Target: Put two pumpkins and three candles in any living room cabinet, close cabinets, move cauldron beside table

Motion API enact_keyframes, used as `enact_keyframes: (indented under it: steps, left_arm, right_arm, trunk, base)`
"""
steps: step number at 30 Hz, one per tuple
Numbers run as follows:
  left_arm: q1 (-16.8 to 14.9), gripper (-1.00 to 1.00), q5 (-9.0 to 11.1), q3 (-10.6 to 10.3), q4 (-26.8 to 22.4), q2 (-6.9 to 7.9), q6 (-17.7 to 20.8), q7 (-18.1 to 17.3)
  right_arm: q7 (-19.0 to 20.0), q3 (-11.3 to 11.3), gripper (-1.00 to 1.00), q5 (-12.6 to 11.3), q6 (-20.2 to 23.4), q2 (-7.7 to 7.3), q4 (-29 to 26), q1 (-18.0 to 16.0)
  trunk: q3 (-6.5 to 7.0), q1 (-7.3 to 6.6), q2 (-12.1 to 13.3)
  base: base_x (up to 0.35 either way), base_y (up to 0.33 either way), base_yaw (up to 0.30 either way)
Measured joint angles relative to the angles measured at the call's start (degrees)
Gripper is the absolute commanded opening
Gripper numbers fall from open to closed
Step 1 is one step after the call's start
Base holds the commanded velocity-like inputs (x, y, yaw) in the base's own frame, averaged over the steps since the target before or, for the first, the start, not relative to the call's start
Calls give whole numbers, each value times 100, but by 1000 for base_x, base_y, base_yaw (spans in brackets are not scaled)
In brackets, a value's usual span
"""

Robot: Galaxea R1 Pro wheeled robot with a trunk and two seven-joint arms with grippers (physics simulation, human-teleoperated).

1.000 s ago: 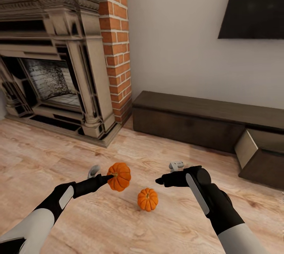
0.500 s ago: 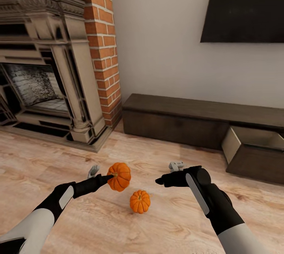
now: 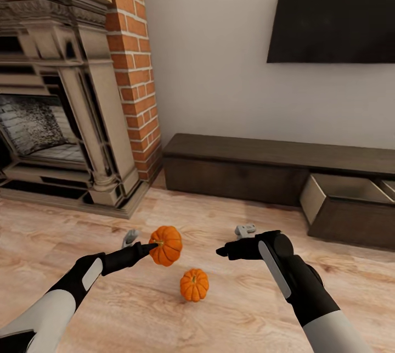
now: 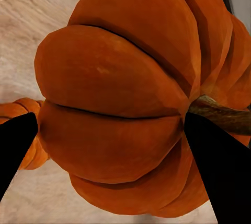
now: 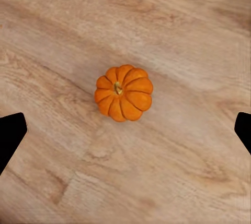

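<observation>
While the left gripper (image 3: 147, 247) holds one pumpkin (image 3: 166, 245) above the wooden floor (image 3: 137, 309), clamped between its dark fingers (image 4: 214, 166), the second pumpkin (image 3: 194, 285) sits stem-up on the boards between the two arms, nearer the robot. In the left wrist view the held pumpkin (image 4: 130, 98) fills most of the frame, its brownish stem (image 4: 222, 117) pointing sideways, with the other pumpkin (image 4: 23, 135) peeking past one fingertip. The right gripper (image 3: 230, 250) hangs over the floor with its jaws spread wide and nothing between them; its wrist view looks straight down on the floor pumpkin (image 5: 124, 93), which lies in open boards with bare wood on every side. No writing or label can be read on anything. Beyond the arms, the long dark cabinet (image 3: 241, 163) runs along the wall, and at its right end a drawer (image 3: 343, 199) stands pulled out onto the floor. A brick column (image 3: 131, 62) and stone fireplace (image 3: 55, 100) close off the left side, and a dark screen (image 3: 334, 10) hangs above. A broad strip of bare floor separates the grippers from the cabinet front.
</observation>
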Motion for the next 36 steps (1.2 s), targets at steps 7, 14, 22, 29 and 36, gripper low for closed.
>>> enact_keyframes:
  steps: [7, 14, 22, 29, 36]
  left_arm:
    - [0, -100, -4, 0, 0, 0, -5, -1]
    - [1, -100, 6, -5, 0, 0, 0, 0]
    - [0, -100, 9, -4, 1, 0, 2, 0]
    - [0, -100, -1, -7, -6, 0, 0, -1]
    - [-76, -100, -14, -19, -46, 79, 92, -18]
  right_arm:
    - [1, -1, 100, 3, 1, 0, 0, 0]
    - [2, -1, 100, 3, 3, 0, -1, -1]
    - [1, -2, 100, -8, 4, 0, -2, 0]
    - [0, -6, 100, -10, 0, 0, 2, 0]
    - [43, 94, 100, -124, -25, 53, -85, -97]
  trunk:
    - [2, 0, 0]
    - [2, 1, 0]
    - [33, 1, 0]
    - [63, 1, 0]
    - [64, 1, 0]
  base:
    - [63, 257, -6]
    - [8, 32, 0]
    - [0, 21, -72]
    - [8, 273, -84]
    - [13, 75, -3]
